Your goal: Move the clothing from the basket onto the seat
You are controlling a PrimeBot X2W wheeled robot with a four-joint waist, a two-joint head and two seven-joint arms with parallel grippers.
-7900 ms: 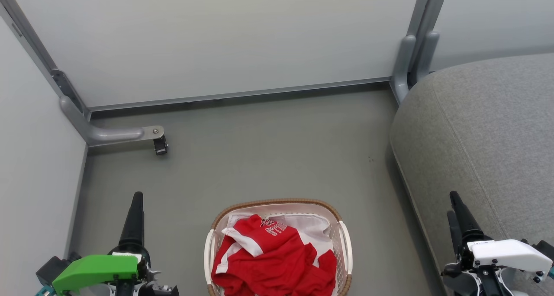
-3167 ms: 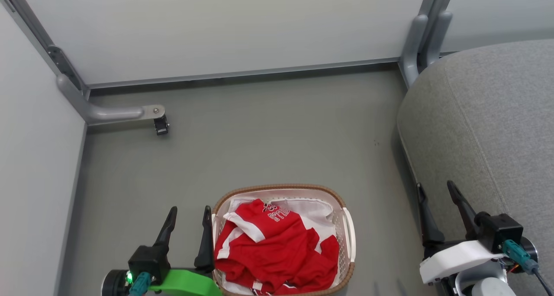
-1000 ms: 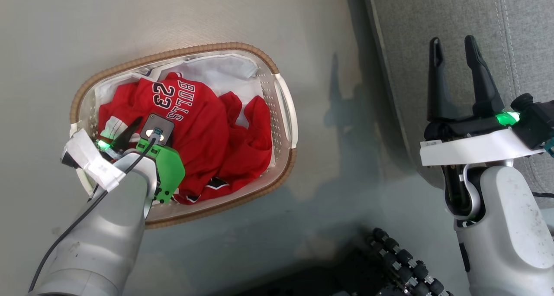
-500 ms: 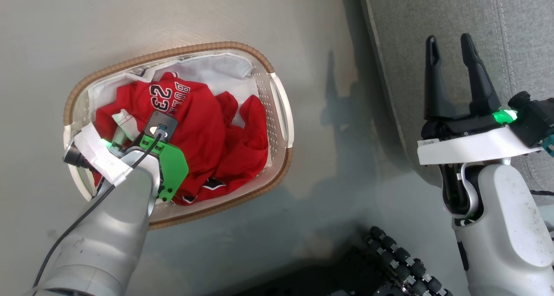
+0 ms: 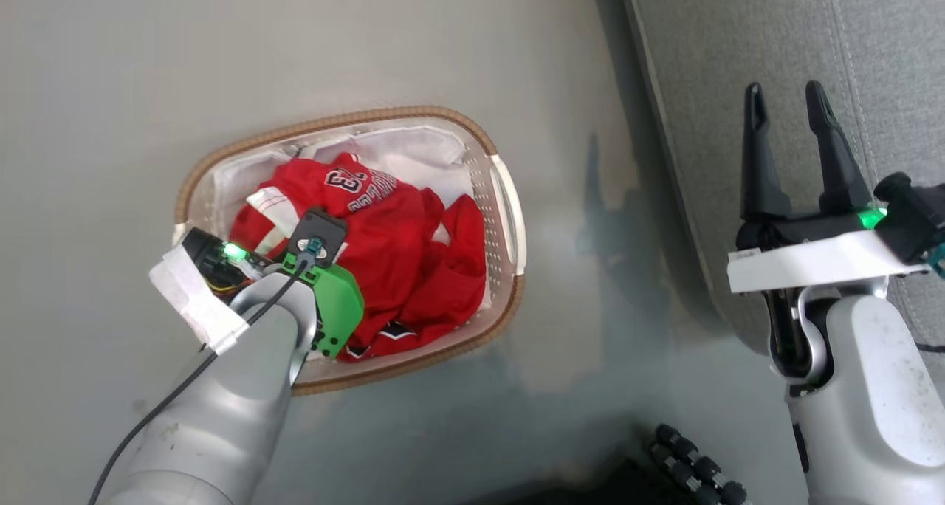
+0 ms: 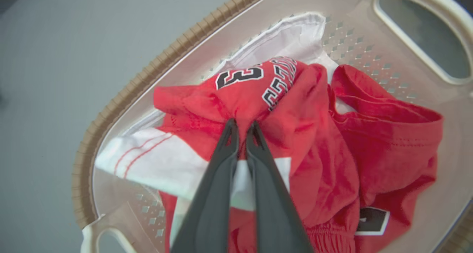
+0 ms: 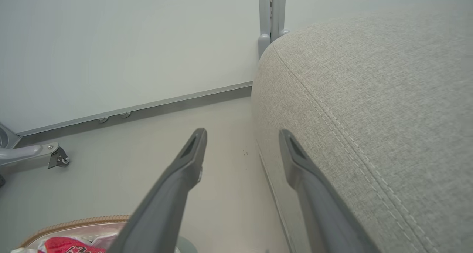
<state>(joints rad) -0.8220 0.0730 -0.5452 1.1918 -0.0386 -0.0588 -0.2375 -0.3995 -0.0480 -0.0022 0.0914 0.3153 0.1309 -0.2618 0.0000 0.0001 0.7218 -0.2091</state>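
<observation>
The left wrist view is giving the grip close up. The left gripper point(image 6: 242, 126) is pinching a raised fold of the clothing point(image 6: 310, 145), its two dark fingers drawn almost together with red cloth bunching at the tips. In the head view those fingers are lying under the green wrist cover, so that view is offering the layout instead: the basket point(image 5: 336, 123) is sitting on the grey floor point(image 5: 221, 47), with the seat point(image 5: 738, 47) rising well off to its right. The right wrist view is looking along the right gripper point(image 7: 242, 134), whose fingers are standing wide apart with nothing between them, toward a pale wall panel point(image 7: 129, 42).

The clothing is lying as a crumpled red heap. It is showing a white band with thin red stripes, a dark white-edged numeral and letters, and a gathered waistband beside a dark white-edged patch. A white garment point(image 6: 295, 34) is peeking out behind it.

All of it is resting inside the basket, around and beneath the left gripper. The numeral is sitting just beyond the fingertips, the white band is passing under them and spreading to the left in the wrist view, and a looser red garment is lying to the right. The heap is lying well apart from the right gripper, behind and to its left, while the seat's edge is running just beside that gripper's right finger.
</observation>
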